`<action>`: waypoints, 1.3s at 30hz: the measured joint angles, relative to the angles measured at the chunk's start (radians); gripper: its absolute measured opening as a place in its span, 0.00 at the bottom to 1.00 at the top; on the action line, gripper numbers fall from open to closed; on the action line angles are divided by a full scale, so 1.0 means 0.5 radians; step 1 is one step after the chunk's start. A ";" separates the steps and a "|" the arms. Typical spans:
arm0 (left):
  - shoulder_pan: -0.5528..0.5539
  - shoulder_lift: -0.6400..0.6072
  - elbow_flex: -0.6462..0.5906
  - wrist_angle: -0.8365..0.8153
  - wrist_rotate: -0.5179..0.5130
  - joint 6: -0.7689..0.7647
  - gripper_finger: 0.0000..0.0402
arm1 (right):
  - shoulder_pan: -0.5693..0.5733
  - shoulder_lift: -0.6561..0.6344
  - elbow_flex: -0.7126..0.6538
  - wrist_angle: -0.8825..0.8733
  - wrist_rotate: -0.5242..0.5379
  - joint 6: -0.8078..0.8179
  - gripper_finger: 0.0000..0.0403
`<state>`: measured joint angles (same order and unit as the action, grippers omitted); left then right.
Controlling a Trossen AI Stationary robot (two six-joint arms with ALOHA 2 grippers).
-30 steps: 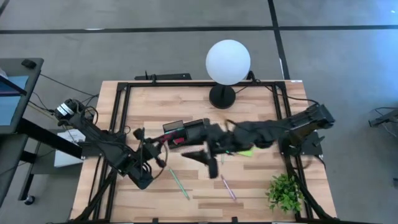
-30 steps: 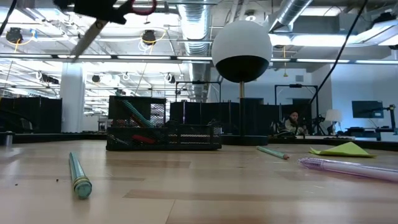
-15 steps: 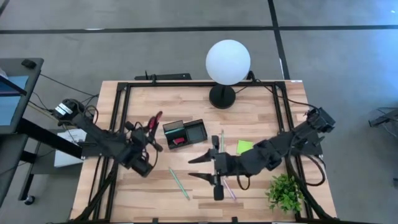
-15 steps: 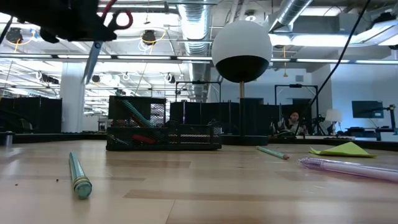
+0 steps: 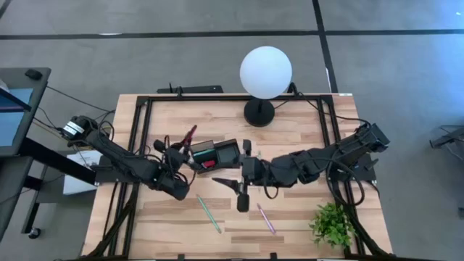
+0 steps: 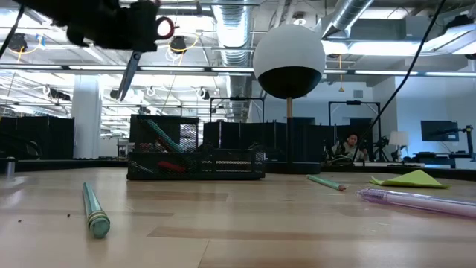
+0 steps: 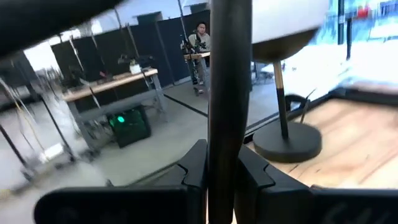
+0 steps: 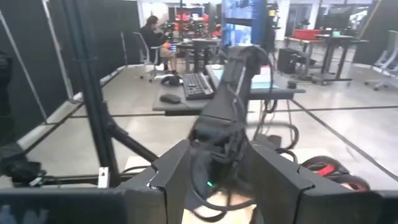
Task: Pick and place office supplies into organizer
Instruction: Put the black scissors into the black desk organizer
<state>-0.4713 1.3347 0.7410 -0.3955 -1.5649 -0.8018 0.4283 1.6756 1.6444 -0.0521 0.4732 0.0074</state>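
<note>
My left gripper (image 5: 184, 150) is shut on the red-handled scissors (image 5: 191, 134), high above the table just left of the black organizer (image 5: 216, 154). In the low view the scissors' blades (image 6: 130, 73) slant down and the red loop (image 6: 164, 28) is up. The organizer (image 6: 195, 162) holds a teal pen and a red item. My right gripper (image 5: 230, 190) hovers open near the organizer's near-right corner and touches nothing. On the table lie a teal pen (image 5: 208, 212), a pink pen (image 5: 265, 218), a green pen (image 6: 326, 182) and the lime sticky pad (image 6: 413, 179). My left gripper pinches the scissors between its two fingers (image 7: 194, 168); the dark bar (image 7: 227, 106) rises out from between them in the left wrist view. The scissors are lifted clear, with the red handles (image 5: 191, 134) toward the far edge and the blades tilted downward.
A white globe lamp (image 5: 266, 72) stands at the far edge, a green plant (image 5: 332, 223) at the near right corner, and a black bar-shaped device (image 5: 192, 89) beyond the far edge. Black frame rails (image 5: 143, 138) run along both sides. A person sits in the room behind (image 6: 349, 147).
My left gripper has carried the scissors toward the table's far edge, and the blades have tipped more steeply downward. My right arm drew back from over the organizer toward the near edge, then came a little back toward the organizer.
</note>
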 joint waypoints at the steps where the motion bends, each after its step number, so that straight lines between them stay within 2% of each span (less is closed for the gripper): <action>1: 0.000 0.000 0.001 0.139 0.027 0.219 0.07 | -0.016 0.000 0.000 -0.001 0.000 -0.001 0.37; 4: 0.053 0.000 0.001 0.598 0.256 0.831 0.07 | -0.056 0.000 0.000 0.000 0.000 -0.001 0.38; 10: 0.293 0.001 -0.033 1.726 1.049 1.809 0.07 | -0.090 0.000 0.000 0.000 -0.001 0.000 0.37; 14: 0.426 0.000 -0.170 2.413 1.426 2.062 0.07 | -0.049 -0.003 0.000 -0.001 -0.001 0.000 0.37; 18: 0.576 0.030 -0.403 2.736 1.790 1.933 0.07 | 0.023 -0.005 0.000 -0.001 -0.005 -0.019 0.36; 24: 0.685 0.092 -0.711 3.263 1.802 2.015 0.07 | 0.114 -0.006 0.000 -0.048 -0.005 -0.083 0.36; 30: 0.780 0.135 -0.772 3.148 1.818 1.837 0.07 | 0.130 -0.008 0.000 -0.070 -0.002 -0.084 0.35; 39: 0.822 0.484 -0.766 3.197 1.797 1.633 0.07 | 0.120 -0.008 0.000 -0.122 0.000 -0.049 0.35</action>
<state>-0.0601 1.5770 0.3581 1.2031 -0.6662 0.0145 0.4885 1.6718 1.6444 -0.1132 0.4732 -0.0170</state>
